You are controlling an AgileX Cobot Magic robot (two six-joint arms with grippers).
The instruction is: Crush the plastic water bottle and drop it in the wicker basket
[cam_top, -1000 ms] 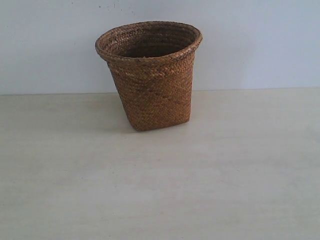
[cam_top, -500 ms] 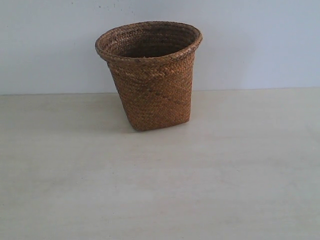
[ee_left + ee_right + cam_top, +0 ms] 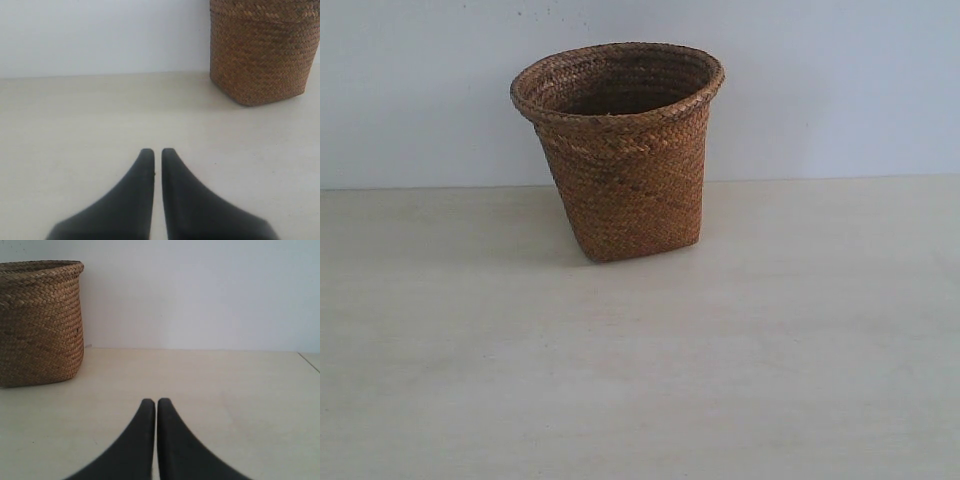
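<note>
The brown wicker basket [image 3: 620, 150] stands upright near the back of the pale table, against the wall. The left wrist view catches its lower body [image 3: 260, 55], and the right wrist view shows it [image 3: 40, 322] off to one side. The plastic water bottle is in none of the views. My left gripper [image 3: 157, 152] is shut with nothing between its black fingers, high over the bare table, well short of the basket. The right gripper [image 3: 152, 402] is shut and empty as well, over the table beside the basket. Neither gripper appears in the exterior view.
The pale wooden table [image 3: 640, 380] stretches wide in front of the basket. A plain light wall [image 3: 840, 80] rises right behind it. The table's edge [image 3: 309, 360] shows in the right wrist view.
</note>
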